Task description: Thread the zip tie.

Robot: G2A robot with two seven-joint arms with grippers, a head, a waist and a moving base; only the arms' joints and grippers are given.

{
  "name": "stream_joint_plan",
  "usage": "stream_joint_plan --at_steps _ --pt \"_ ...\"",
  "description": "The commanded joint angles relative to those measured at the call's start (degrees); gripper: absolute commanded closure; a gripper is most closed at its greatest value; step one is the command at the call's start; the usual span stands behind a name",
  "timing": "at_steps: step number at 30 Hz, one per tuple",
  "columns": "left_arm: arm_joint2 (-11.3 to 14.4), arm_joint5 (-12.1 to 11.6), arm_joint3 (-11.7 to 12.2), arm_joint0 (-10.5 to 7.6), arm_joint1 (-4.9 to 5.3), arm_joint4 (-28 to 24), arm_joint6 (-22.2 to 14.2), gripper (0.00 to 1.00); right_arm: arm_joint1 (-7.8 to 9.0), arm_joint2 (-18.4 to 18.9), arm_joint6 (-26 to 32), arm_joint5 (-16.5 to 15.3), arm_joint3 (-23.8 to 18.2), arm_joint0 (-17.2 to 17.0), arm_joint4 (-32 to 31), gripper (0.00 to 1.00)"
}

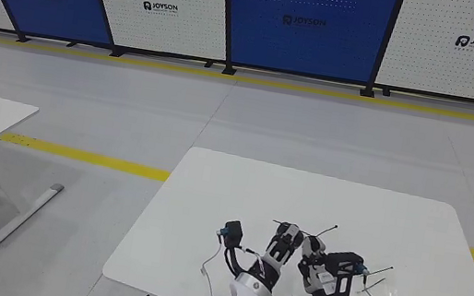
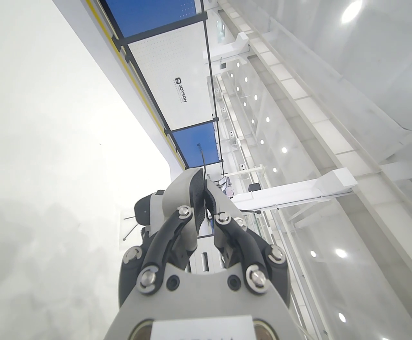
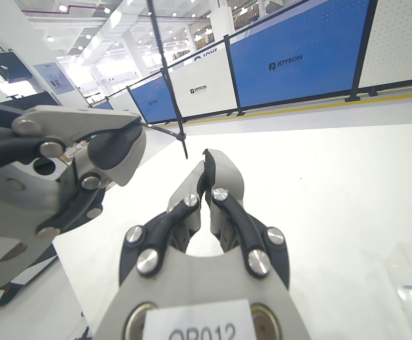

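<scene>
Black and thin, the zip tie [image 3: 179, 134] is what our left gripper [image 3: 139, 124] is clamped on. Its two fingers pinch the strap close to the tie's small head, which sits just beyond those fingertips. We see a long run of strap passing through that head. Most of it rises away above the gripper, and a short pointed tip pokes out on the head's other side. That tip hangs just ahead of our right gripper [image 3: 207, 157], near the fingertips but apart from them. Our right gripper is clenched, its ribbed black pads [image 3: 210, 174] pressed together, and nothing is caught between them. From the left wrist we see a thin piece of the tie standing out past the closed fingertips. From above, our two grippers sit side by side, almost touching, over the near part of the white table [image 1: 211, 191]. A clear plastic sheet [image 3: 402, 273] lies on the table off the right gripper's outer side, well apart from the tie
</scene>
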Motion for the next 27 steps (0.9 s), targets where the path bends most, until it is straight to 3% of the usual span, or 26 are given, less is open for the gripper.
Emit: stream_joint_plan --at_steps 1,4,5,11,20,27 --pt "-0.11 0.58 0.43 -0.21 -0.06 -0.15 0.38 1.0 0.07 0.36 0.37 -0.29 0.21 -0.2 0.41 0.74" --pt "-0.04 1.51 0.81 -0.63 -0.18 0.38 1.36 1.0 0.19 1.02 1.1 0.08 1.06 -0.41 0.19 0.42" --pt "0.02 1.61 0.84 -0.73 -0.21 0.33 1.36 1.0 0.21 1.29 1.28 0.42 1.31 -0.41 0.35 0.0" --pt "0.23 2.73 0.58 -1.25 -0.28 1.3 1.28 1.0 0.27 2.26 1.75 0.43 1.16 -0.82 2.34 0.0" --pt "0.12 2.62 0.6 -1.26 -0.28 1.35 1.42 1.0 0.27 2.26 1.75 0.43 1.16 -0.82 2.34 0.0" --pt "-1.51 1.07 1.38 -0.78 -0.49 2.43 7.28 1.0 0.28 4.98 -1.42 1.45 -0.64 -2.22 7.0 0.0"
